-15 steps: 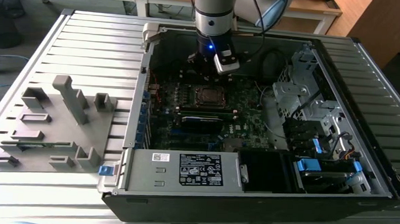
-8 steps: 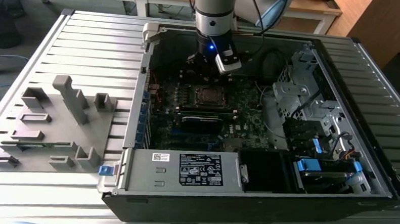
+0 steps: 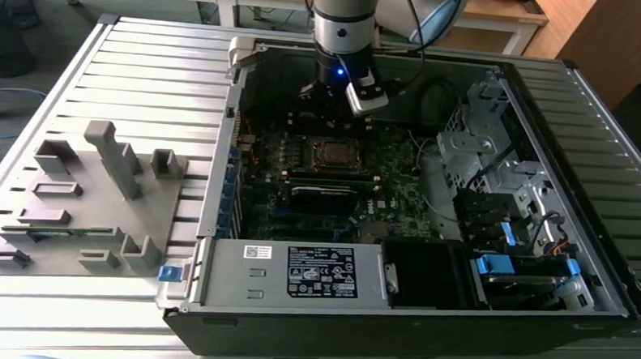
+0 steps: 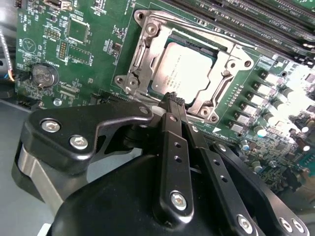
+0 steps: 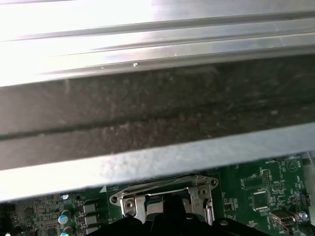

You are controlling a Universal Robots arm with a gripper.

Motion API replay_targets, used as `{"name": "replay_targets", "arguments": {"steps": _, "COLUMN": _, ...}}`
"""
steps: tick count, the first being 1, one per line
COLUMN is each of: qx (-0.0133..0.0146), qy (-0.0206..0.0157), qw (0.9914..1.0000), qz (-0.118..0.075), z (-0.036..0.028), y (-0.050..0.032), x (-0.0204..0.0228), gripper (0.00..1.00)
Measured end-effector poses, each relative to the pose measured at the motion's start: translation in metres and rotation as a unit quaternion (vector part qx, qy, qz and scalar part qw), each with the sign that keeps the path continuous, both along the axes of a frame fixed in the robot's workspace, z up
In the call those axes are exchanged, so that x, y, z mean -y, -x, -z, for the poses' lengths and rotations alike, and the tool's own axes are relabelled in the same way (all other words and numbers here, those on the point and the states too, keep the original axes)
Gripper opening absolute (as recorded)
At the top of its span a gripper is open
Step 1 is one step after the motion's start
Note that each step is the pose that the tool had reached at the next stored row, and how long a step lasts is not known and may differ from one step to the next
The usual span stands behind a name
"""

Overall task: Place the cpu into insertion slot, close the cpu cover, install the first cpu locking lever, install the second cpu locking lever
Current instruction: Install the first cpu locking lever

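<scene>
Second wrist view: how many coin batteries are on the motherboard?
1. The coin battery lies on the motherboard, apart from the cpu cover; the gripper may hide others.

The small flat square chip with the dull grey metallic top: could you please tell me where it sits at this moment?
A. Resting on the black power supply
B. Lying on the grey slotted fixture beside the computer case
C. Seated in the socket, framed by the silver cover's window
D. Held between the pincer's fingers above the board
C: in the second wrist view the small flat square grey chip lies in the socket, inside the window of the thin silver metal cover frame, beyond the black pincer.
</scene>
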State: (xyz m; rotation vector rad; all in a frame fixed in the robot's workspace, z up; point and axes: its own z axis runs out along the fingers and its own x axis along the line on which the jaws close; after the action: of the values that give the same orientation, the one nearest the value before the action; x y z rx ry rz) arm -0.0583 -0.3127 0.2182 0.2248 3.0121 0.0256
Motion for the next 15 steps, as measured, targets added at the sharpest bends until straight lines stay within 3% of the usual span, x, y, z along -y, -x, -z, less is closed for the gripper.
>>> {"name": "replay_targets", "arguments": {"steps": 6, "qx": 0.0, "qy": 0.0, "qw": 1.0, "qz": 0.0, "z": -0.0104, "y": 0.0, "x": 0.0, "gripper": 0.1}}
{"name": "replay_targets", "arguments": {"steps": 12, "qx": -0.0004, "qy": 0.0, "qw": 1.0, "qz": 0.0, "z": -0.0107, "y": 0.0, "x": 0.0, "gripper": 0.1}}
{"name": "replay_targets", "arguments": {"steps": 13, "qx": -0.0028, "qy": 0.0, "qw": 1.0, "qz": 0.0, "z": -0.0107, "y": -0.0001, "x": 0.0, "gripper": 0.1}}
{"name": "replay_targets", "arguments": {"steps": 15, "qx": -0.0115, "qy": 0.0001, "qw": 0.99993, "qz": 0.0, "z": -0.0105, "y": -0.0001, "x": 0.0, "gripper": 0.1}}
